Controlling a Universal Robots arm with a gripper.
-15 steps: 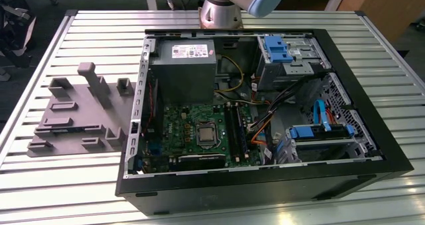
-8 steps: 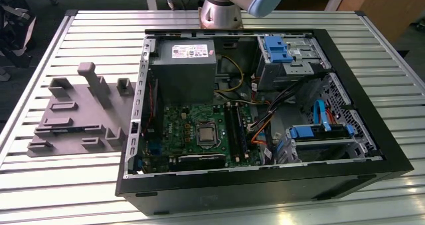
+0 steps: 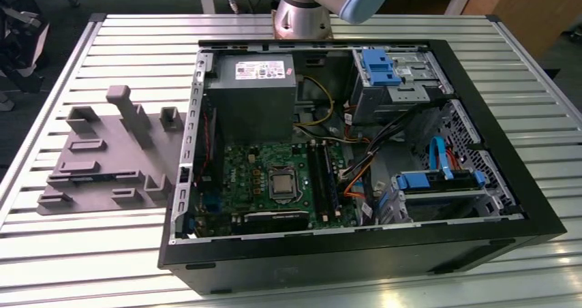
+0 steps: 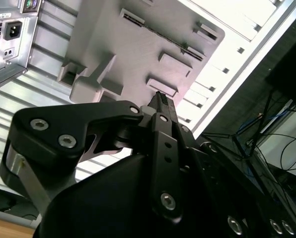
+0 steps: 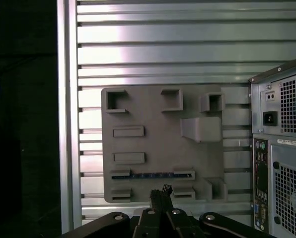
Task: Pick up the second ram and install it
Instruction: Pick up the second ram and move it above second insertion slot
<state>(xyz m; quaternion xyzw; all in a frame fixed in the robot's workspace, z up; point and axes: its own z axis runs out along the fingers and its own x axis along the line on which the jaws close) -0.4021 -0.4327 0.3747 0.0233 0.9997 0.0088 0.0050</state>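
The second ram (image 5: 150,175) is a thin blue-green stick standing on edge between two raised blocks of the grey tray (image 5: 153,144). In the exterior view the ram (image 3: 91,179) shows as a short dark strip on the tray (image 3: 109,151), at that view's left. In both wrist views my gripper (image 5: 161,191) hangs well above the tray with its fingers together and nothing between them. In the second wrist view the gripper's tips (image 4: 159,99) meet over the tray's edge, and the ram (image 4: 158,33) is a dark line across the tray.
An open black computer case (image 3: 364,253) lies beside the tray, with the green motherboard (image 3: 272,178), grey power supply (image 3: 250,93) and blue drive clips (image 3: 377,66) inside. Its rear panel (image 5: 279,148) borders the tray. The slatted metal table (image 3: 91,253) ends near the tray.
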